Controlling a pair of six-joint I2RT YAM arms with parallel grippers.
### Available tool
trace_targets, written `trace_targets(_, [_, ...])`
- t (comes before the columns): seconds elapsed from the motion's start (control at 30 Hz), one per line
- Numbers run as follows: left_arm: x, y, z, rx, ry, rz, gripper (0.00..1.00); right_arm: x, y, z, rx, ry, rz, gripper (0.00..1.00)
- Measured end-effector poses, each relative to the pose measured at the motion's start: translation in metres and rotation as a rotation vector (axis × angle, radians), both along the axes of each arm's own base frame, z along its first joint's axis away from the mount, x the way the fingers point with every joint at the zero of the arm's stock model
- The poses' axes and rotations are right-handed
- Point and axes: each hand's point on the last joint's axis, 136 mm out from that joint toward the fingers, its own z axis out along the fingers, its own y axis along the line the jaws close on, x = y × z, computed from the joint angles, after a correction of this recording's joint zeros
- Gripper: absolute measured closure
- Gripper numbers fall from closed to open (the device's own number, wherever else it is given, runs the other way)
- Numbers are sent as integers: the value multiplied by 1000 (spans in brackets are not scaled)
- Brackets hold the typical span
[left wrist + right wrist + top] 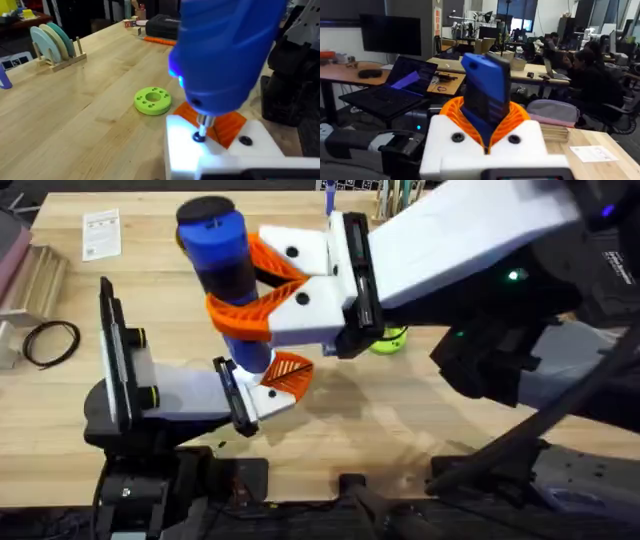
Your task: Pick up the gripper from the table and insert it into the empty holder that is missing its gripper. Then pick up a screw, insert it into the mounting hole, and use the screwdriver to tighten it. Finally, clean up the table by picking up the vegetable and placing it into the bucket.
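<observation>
I've got the right gripper [262,300] clamped on the blue screwdriver [218,242], held upright, bit down on a screw [199,136] in the white holder [215,150] of the left arm. The orange gripper pad [227,125] sits in the holder, just beside the bit. I can't tell whether the left gripper [262,385] is open or closed.

Risks as I see them: the bit looks slightly off vertical, so it could cam out and skate onto the orange pad, or cross-thread the screw. Too much downward push could shove the left arm off pose.

The green disc [152,100] lies on the table [75,115], well clear. Cleanup not yet started.
</observation>
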Motion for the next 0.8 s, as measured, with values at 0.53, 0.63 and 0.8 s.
trace_targets(0.53, [0, 0, 0, 0, 0, 0, 985, 5, 5, 13, -15, 15, 2, 983])
trace_targets(0.63, [0, 0, 0, 0, 0, 0, 985, 12, 6, 16, -34, 28, -12, 983])
trace_targets(0.8, [0, 0, 0, 0, 0, 0, 985, 56, 8, -4, -198, 123, -171, 983])
